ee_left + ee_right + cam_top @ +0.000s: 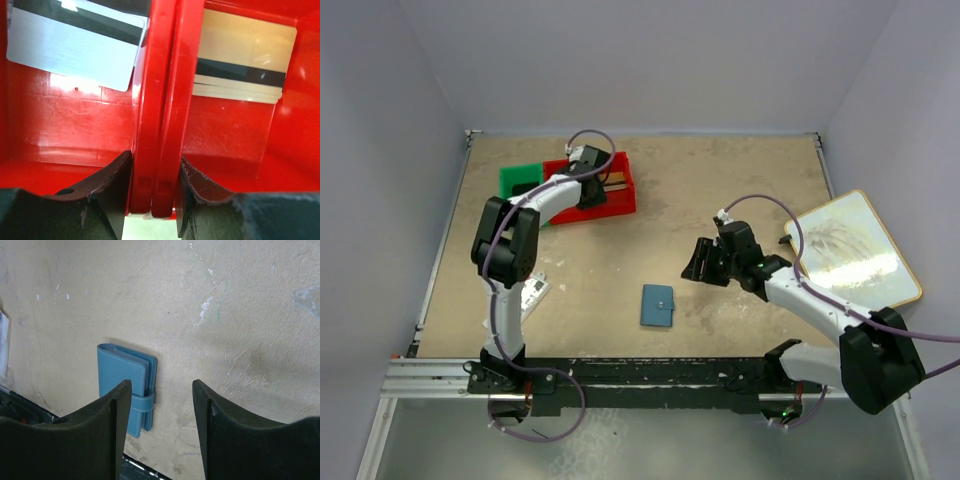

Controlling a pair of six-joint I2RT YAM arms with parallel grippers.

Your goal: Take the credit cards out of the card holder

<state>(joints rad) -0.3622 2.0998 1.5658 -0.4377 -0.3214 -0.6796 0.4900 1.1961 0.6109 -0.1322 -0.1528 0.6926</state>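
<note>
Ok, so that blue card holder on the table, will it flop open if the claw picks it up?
Probably not: the card holder lies closed with its strap fastened across the open edge. It looks like soft stitched leather, so likely slightly squashy, not rigid. Lying flat on the table, it should slide when pushed, not roll.

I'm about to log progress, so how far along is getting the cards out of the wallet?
Looks not yet begun, though a silver card and a card stack lie in the red bin, whose divider the left gripper straddles. The right gripper hangs open, empty. The card holder lies closed; any cards inside are hidden.
</note>
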